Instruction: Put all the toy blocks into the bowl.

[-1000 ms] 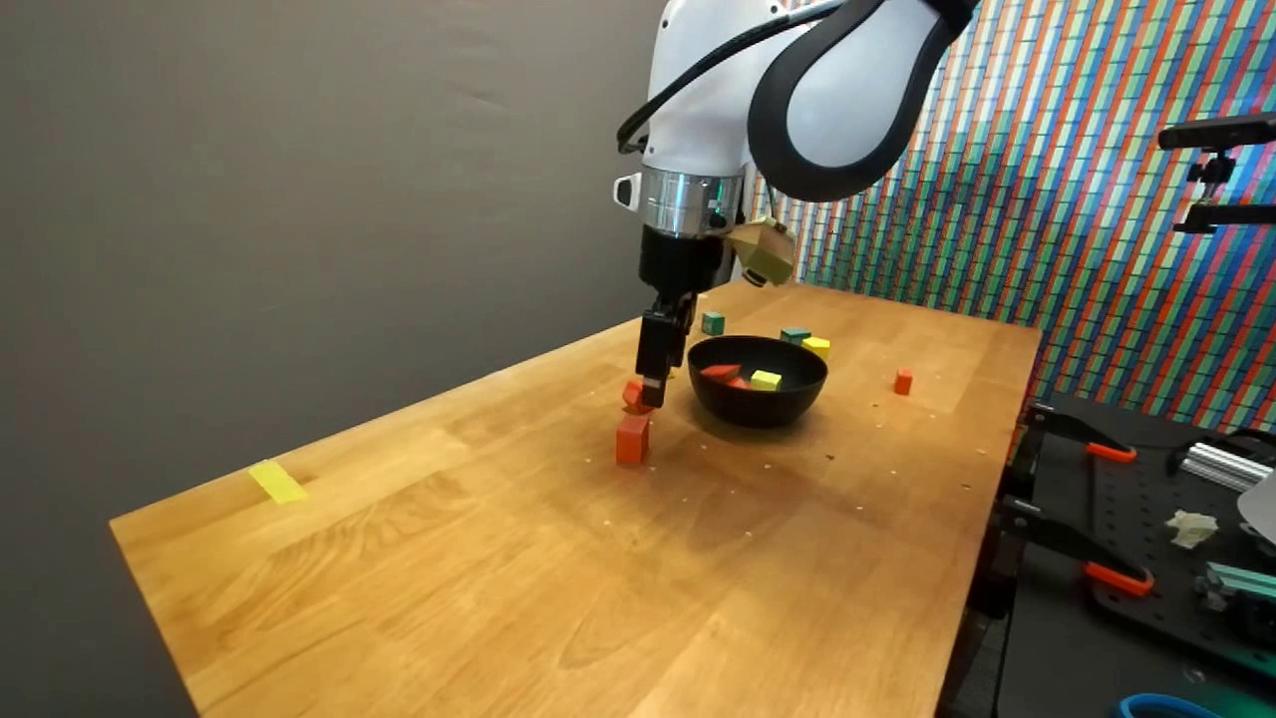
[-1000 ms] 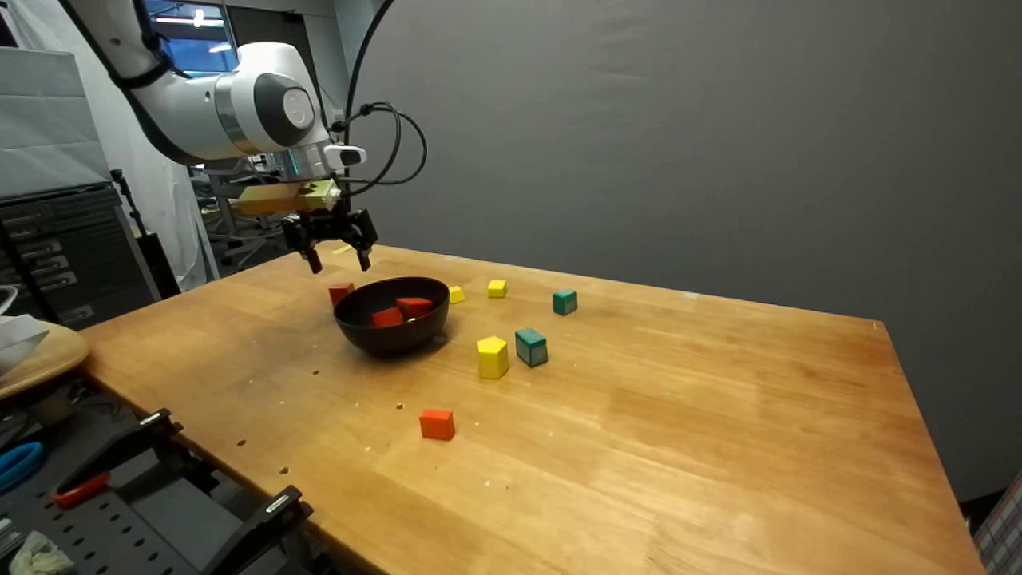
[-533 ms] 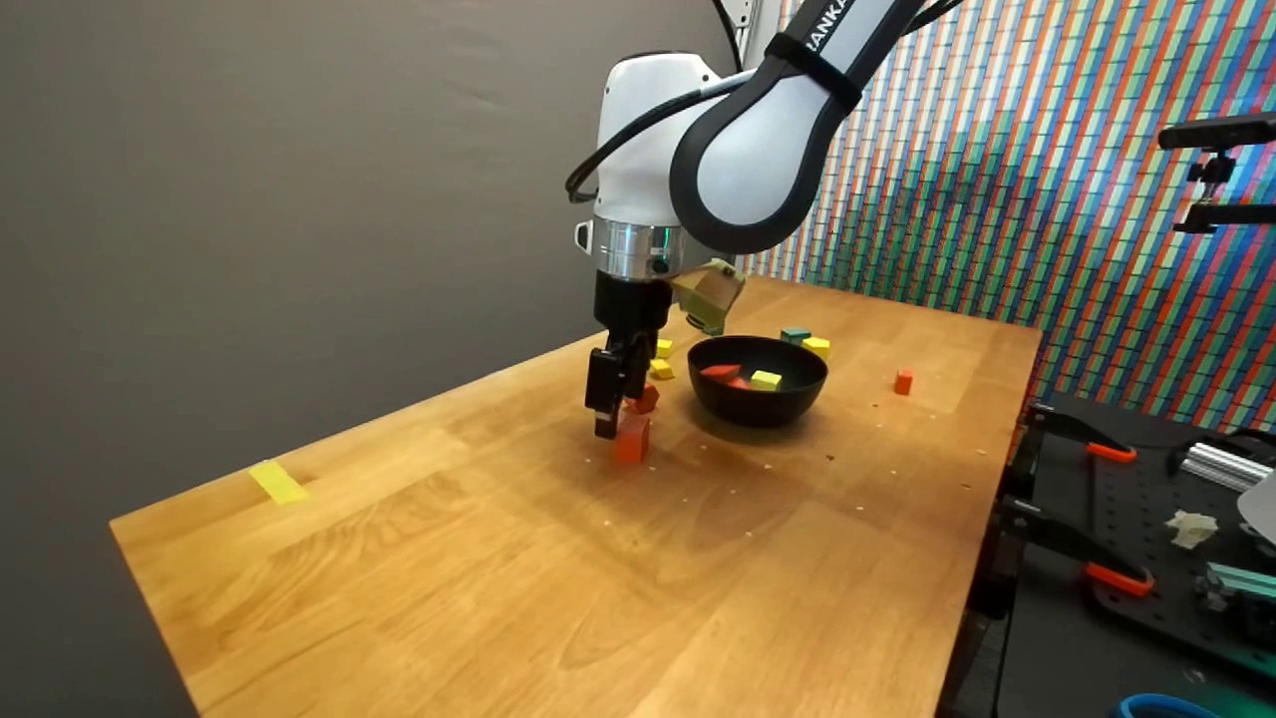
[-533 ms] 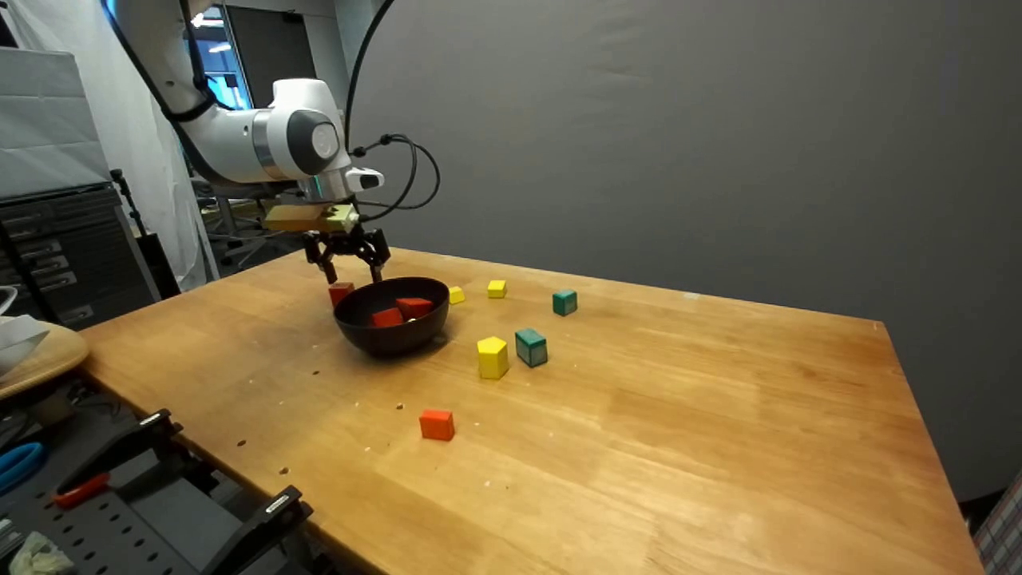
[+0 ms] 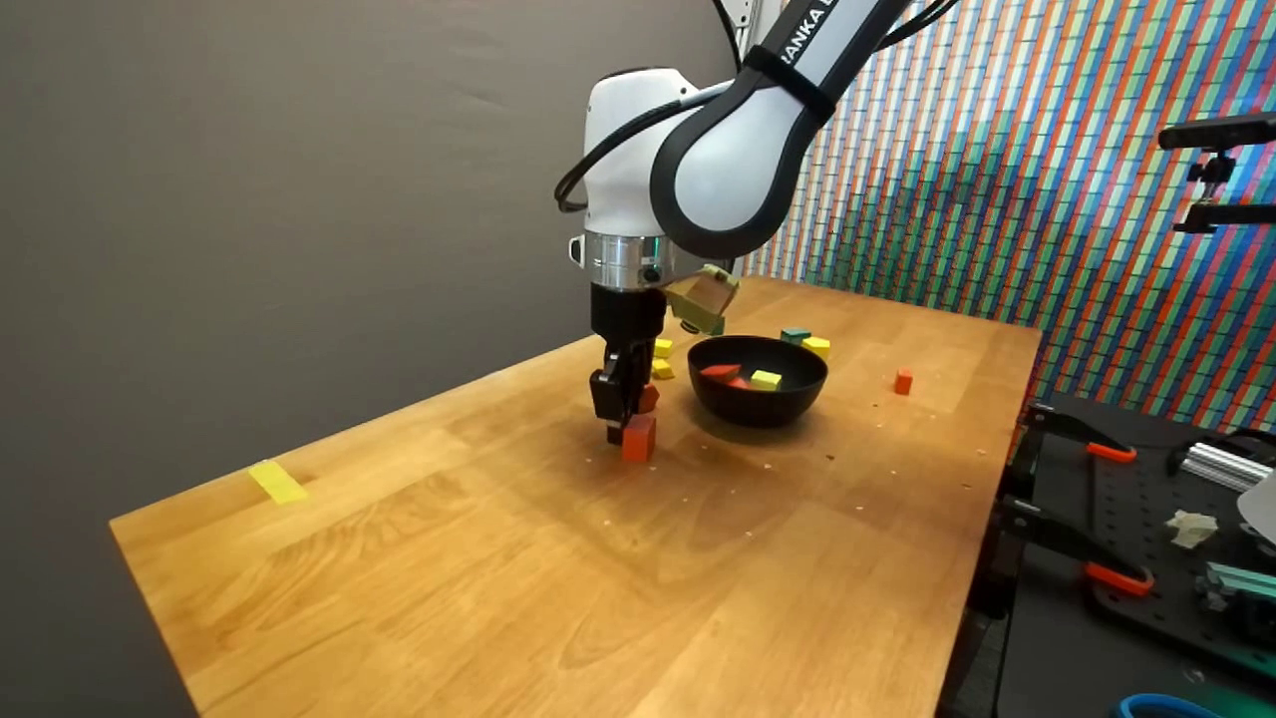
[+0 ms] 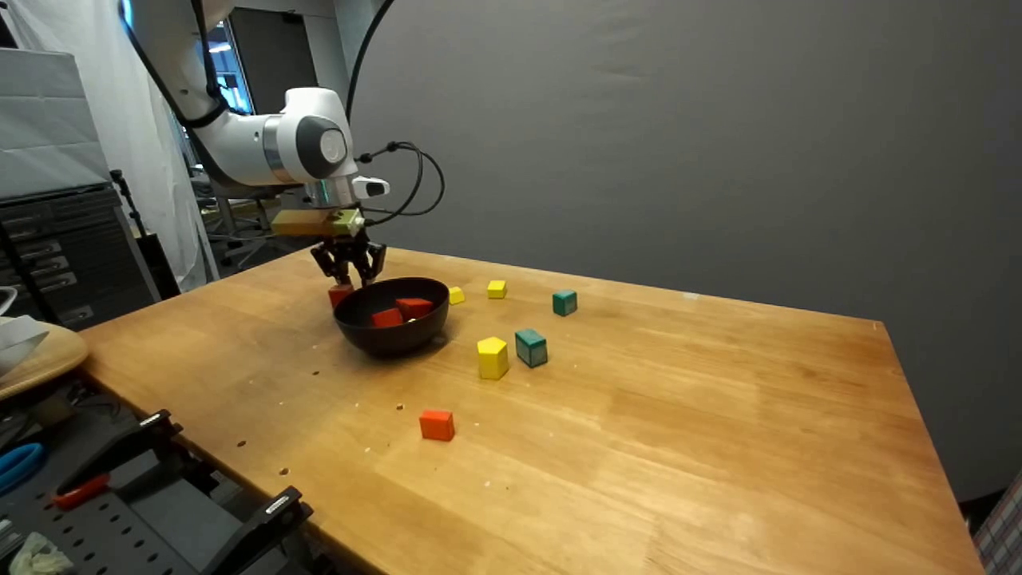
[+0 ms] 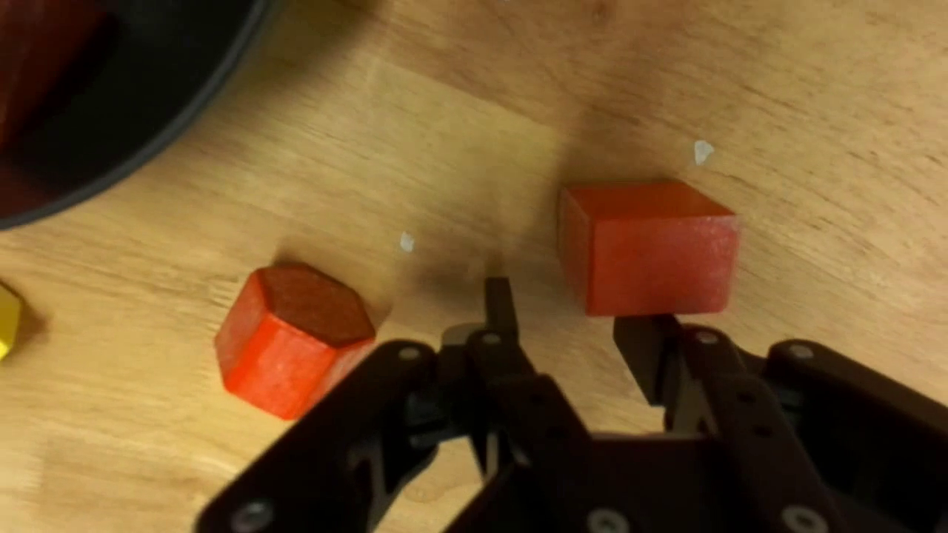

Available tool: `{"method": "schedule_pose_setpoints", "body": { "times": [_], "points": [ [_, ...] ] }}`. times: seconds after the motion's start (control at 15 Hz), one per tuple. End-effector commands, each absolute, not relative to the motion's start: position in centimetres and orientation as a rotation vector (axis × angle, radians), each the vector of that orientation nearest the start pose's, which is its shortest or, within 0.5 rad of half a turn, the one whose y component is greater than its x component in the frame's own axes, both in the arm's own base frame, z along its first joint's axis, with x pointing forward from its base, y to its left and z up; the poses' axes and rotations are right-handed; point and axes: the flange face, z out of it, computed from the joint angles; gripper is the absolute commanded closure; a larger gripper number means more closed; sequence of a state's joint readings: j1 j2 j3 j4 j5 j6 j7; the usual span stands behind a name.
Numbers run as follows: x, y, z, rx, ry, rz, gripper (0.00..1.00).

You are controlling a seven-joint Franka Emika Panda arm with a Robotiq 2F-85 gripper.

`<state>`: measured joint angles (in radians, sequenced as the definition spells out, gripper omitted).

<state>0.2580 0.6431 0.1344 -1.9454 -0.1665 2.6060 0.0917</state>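
My gripper (image 7: 569,314): low over the wooden tabletop (image 5: 449,578), its fingers (image 7: 502,307) moderately apart, nothing held between them.
Red rectangular block (image 7: 659,259): on the tabletop, not centred in my gap; in the wrist view it hides one fingertip, and whether they touch I cannot tell.
Off-centre grasp: closing from here would probably catch air or only a corner, because that block sits to one side; it could twist or slip away.
Sideways correction: at this height, shifting across could shove the rectangular block along, since one finger stands so close to it.
Red hexagonal block (image 7: 292,340): just beside my other finger; spreading wider or swinging that way risks knocking it, and its angled faces may turn in my grip.
Black bowl (image 5: 755,411): near me, with red blocks (image 5: 720,372) and a yellow block (image 5: 766,381) inside; a low carry could clip the rim, tip it and spill them.
Release over the bowl: letting go too high could bounce a block off those inside.
Outside the bowl: two small yellow blocks (image 6: 497,289), an orange-red block (image 6: 437,425), teal blocks (image 6: 531,348) and a yellow pentagonal block (image 6: 493,358); the pentagonal one stands just beside a teal one, so a descending finger could strike its neighbour.
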Motion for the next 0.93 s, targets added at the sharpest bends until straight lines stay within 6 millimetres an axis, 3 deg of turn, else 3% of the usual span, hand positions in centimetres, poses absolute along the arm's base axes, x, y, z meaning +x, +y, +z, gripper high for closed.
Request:
{"method": "schedule_pose_setpoints", "body": {
  "times": [0.0, 0.13, 0.53, 0.87],
  "points": [
    [56.1, 23.6, 17.8, -3.069, -0.700, 0.004, 0.39],
    [56.1, 23.6, 18.7, -3.064, -0.691, -0.002, 0.43],
    [55.5, 23.3, 19.3, -2.986, -0.592, 0.022, 0.01],
    [55.1, 22.4, 16.1, -2.998, -0.574, 0.116, 0.00]
  ]
}}
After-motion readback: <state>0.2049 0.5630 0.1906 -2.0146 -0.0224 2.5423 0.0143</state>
